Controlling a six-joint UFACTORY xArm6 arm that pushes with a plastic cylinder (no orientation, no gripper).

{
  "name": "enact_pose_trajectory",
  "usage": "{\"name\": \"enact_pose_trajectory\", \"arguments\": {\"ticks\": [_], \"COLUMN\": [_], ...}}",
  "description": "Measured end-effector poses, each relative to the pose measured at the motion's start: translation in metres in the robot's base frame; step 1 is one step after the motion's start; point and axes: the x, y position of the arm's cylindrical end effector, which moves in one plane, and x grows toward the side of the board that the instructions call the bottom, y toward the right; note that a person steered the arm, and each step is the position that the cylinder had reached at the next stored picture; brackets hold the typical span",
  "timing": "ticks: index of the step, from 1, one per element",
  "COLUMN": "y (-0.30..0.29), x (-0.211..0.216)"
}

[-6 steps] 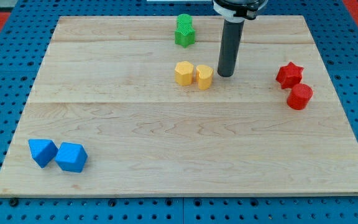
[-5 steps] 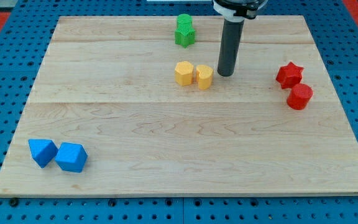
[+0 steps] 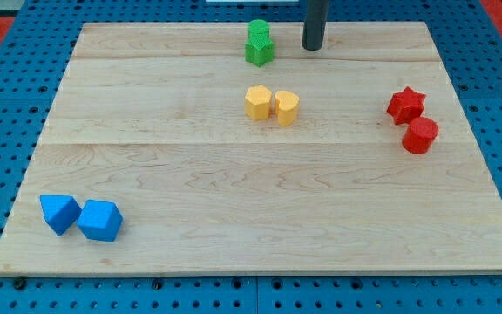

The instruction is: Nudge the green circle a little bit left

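Observation:
Two green blocks sit touching near the view's top centre: one behind (image 3: 257, 31) and one in front (image 3: 260, 51). The one behind is the circle. My tip (image 3: 312, 48) stands on the board to the right of the green pair, about level with the front one and a short gap away, not touching. The rod rises out of the view's top.
Two yellow blocks (image 3: 257, 102) (image 3: 287, 107) sit side by side below the green pair. A red star (image 3: 405, 104) and a red circle (image 3: 421, 135) are at the right. Two blue blocks (image 3: 60, 213) (image 3: 101, 220) lie at the bottom left of the wooden board (image 3: 251, 201).
My tip has moved from just right of the yellow blocks toward the view's top, ending to the right of the green pair. No block has moved.

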Motion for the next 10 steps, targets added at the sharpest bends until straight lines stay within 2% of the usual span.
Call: {"name": "enact_pose_trajectory", "arguments": {"ticks": [1,2,4,5,7,8,10], "y": [0.000,0.000,0.000,-0.024,-0.034,-0.071,-0.075], "x": [0.000,-0.018,-0.018,-0.018,-0.018,-0.018,-0.018]}}
